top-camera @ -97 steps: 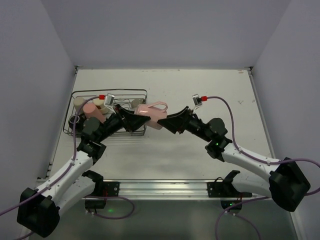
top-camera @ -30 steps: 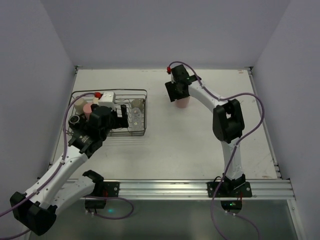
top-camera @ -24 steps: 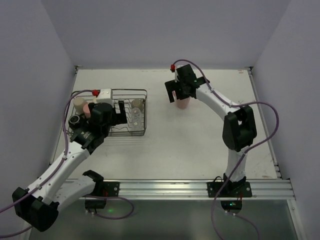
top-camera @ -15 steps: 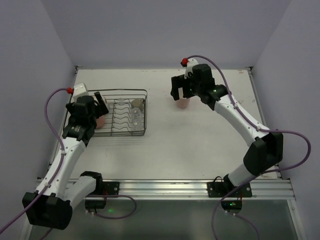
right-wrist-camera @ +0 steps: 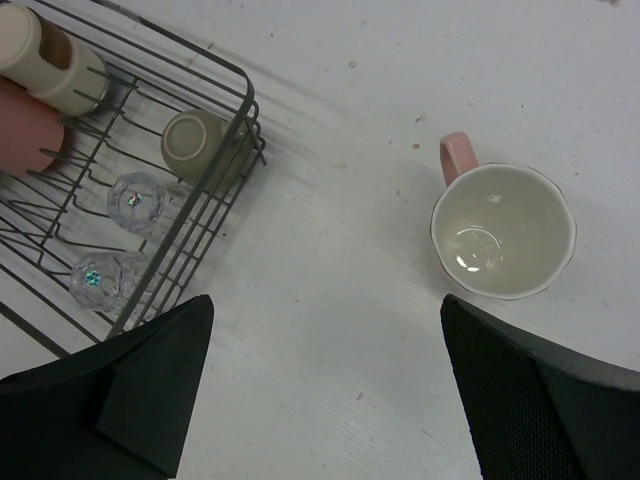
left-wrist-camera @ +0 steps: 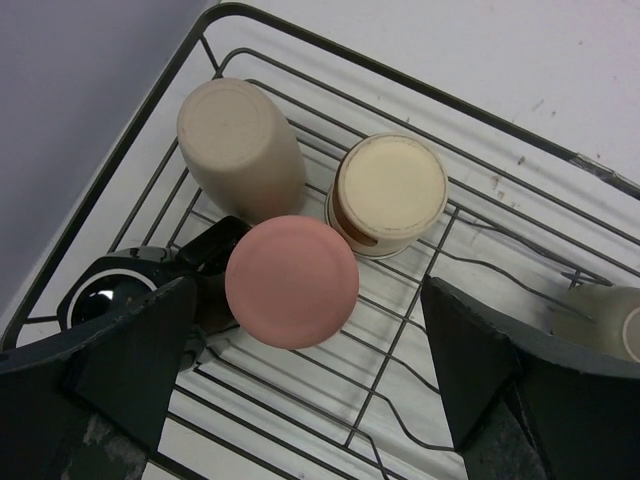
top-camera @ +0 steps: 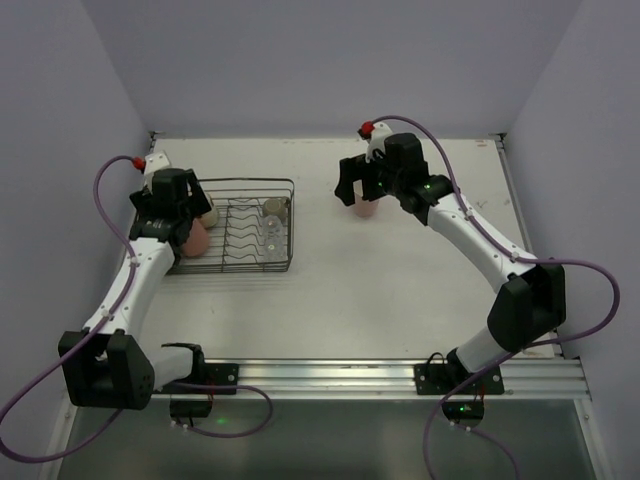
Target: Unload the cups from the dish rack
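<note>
From above, the left gripper (top-camera: 183, 215) hangs wide open over the rack's (top-camera: 250, 181) left end. The right gripper (top-camera: 365, 190) spreads wide above the pink mug (top-camera: 365, 208) on the table (top-camera: 400, 290).

Left wrist: the wide jaws hang over an upturned salmon tumbler (left-wrist-camera: 292, 281) in the rack.

Right wrist: the mug stands upright, untouched, apart from the rack.

Soft, even light falls from above, so the dish rack (right-wrist-camera: 245, 100) to the left of the right pincer (right-wrist-camera: 322, 310) throws only a faint shadow on the table (right-wrist-camera: 350, 400), the 2 clear glasses (right-wrist-camera: 133, 200) glint, and its black fingers (right-wrist-camera: 150, 390) look dark with little detail.
</note>
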`<state>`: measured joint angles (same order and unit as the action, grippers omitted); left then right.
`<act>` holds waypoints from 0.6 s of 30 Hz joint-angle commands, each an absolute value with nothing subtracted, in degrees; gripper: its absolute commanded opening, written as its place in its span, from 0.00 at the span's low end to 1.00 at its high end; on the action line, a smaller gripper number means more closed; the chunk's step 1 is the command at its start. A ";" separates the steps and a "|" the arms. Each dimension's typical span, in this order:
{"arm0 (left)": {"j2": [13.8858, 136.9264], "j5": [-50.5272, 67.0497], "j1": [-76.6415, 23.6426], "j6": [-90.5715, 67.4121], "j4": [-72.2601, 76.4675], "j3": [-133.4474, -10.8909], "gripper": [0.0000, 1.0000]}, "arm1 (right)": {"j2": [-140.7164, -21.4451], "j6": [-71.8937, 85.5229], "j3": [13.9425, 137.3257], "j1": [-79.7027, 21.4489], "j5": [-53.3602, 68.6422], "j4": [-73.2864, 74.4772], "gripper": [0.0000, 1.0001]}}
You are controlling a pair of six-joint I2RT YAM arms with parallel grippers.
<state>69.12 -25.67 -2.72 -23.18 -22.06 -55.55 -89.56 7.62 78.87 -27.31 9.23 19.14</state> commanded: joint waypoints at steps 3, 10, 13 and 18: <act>70.39 -27.60 -1.93 -22.76 -19.34 -55.11 0.97 | -88.42 8.35 78.58 -27.33 11.34 16.26 0.97; 76.02 -24.52 -0.44 -23.12 -20.22 -55.64 0.89 | -87.19 8.17 78.05 -27.33 12.04 16.00 0.97; 77.43 -23.65 0.00 -22.85 -19.34 -55.55 0.87 | -85.00 8.96 76.91 -27.33 15.99 14.34 0.97; 77.44 -20.48 2.20 -22.85 -18.81 -55.81 0.55 | -81.22 10.55 74.45 -27.25 18.81 11.25 0.96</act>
<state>78.26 -22.26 1.41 -23.24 -21.56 -55.40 -85.71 9.06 74.81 -27.31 15.05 16.32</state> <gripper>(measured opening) 0.657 0.967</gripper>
